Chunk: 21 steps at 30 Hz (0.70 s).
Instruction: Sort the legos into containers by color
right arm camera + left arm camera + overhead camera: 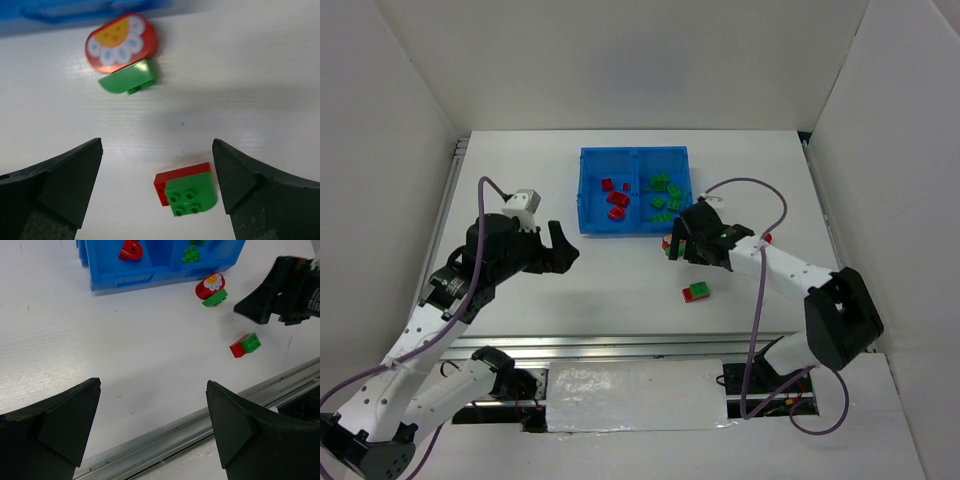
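The blue tray (586, 190) stands at the back middle, with red legos (616, 200) in its left compartment and green legos (665, 195) in its right. A joined red-and-green brick (697, 292) lies on the table; in the right wrist view it (187, 190) shows between my fingers. A red flower-printed piece (122, 42) on a green curved piece (130, 77) lies by the tray's front. My right gripper (682, 242) is open and empty beside it. My left gripper (562, 250) is open and empty, left of the tray's front.
A small red object (767, 237) lies beside the right forearm. A metal rail (620, 345) runs along the table's front edge. White walls enclose the left, back and right sides.
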Motion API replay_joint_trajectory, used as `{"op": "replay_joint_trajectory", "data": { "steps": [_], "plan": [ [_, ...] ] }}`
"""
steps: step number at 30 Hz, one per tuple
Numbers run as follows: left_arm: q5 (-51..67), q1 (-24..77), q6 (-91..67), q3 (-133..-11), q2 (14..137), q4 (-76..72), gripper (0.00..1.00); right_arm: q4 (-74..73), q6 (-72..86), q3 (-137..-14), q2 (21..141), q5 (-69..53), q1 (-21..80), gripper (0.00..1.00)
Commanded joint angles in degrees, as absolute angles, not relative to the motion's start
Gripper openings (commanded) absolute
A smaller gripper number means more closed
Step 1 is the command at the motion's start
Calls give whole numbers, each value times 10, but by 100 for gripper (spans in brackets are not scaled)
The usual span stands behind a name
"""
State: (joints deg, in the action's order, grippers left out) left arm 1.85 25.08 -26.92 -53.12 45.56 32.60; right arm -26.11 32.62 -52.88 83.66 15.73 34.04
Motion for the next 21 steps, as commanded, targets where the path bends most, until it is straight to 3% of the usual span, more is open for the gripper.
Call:
{"op": "replay_joint_trajectory", "data": {
  "steps": [1, 6, 12, 21],
  "plan": [
    [17, 253, -263, -540, 444, 318, 99, -257, 402, -508, 760, 208, 290, 98],
    [1, 254, -252, -532, 423, 333, 100, -286, 404, -532, 746, 215, 165, 100],
    [-25, 255, -250, -510, 403, 338, 99, -331, 387, -616, 853, 232, 14, 99],
    [-5, 257, -236, -508, 414, 332, 100, -316, 337, -649, 969, 178, -54, 93]
  ]
}}
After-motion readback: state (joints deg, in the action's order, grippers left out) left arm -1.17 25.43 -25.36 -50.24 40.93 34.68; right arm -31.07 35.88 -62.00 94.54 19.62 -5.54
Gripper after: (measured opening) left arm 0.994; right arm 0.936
